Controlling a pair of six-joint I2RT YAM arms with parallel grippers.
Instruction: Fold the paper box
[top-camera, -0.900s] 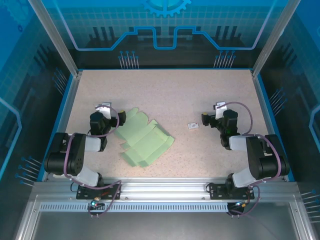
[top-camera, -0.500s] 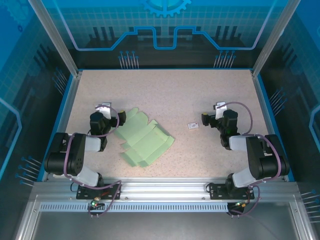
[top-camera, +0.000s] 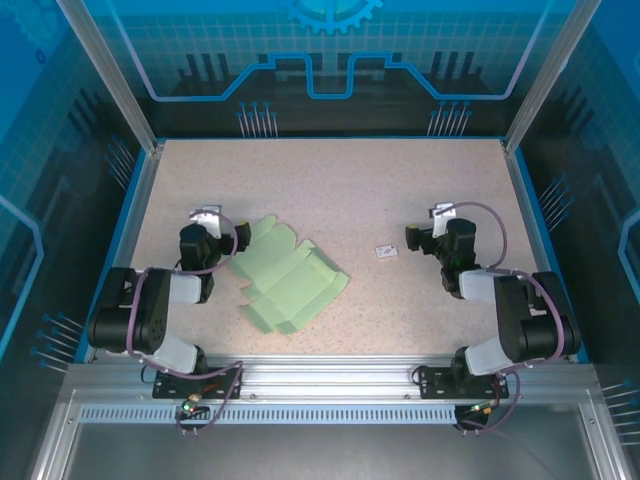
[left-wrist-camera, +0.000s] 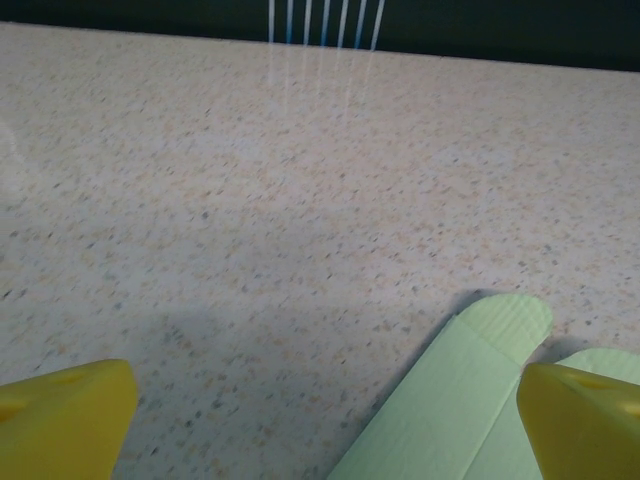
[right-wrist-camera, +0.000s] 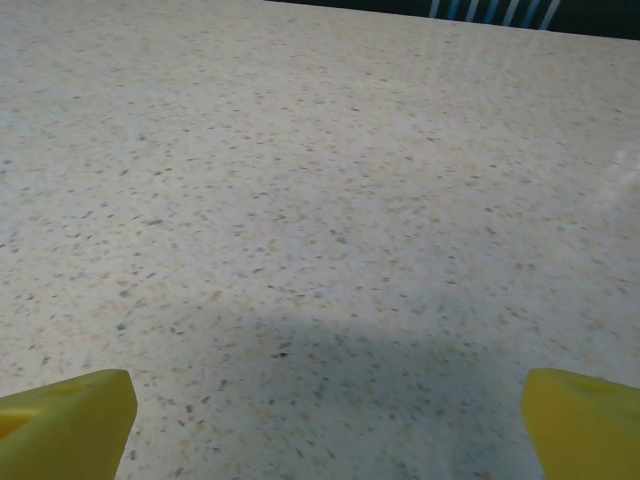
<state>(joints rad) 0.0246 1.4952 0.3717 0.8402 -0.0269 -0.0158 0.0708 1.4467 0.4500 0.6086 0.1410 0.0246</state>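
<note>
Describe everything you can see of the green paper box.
The paper box is a pale green die-cut sheet of thin card, unfolded, with crease lines and rounded flaps along its edges. It lies seemingly flat, set diagonally, on the speckled table, left of centre. Nothing grips it.

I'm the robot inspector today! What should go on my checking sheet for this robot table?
Surface: speckled beige table, flat, no spills seen.
Job's things: paper box, pale green, lying unfolded and flat in front of the left arm.
Clutter: small white tag, between the box and the right arm.
Grippers: left gripper, jaws open, holding nothing, a box flap beside it; right gripper, jaws open, holding nothing, above the table.
Cables: purple cables looped along both arms, off the box.
Surroundings: aluminium frame at the near edge, blue panels behind.
</note>
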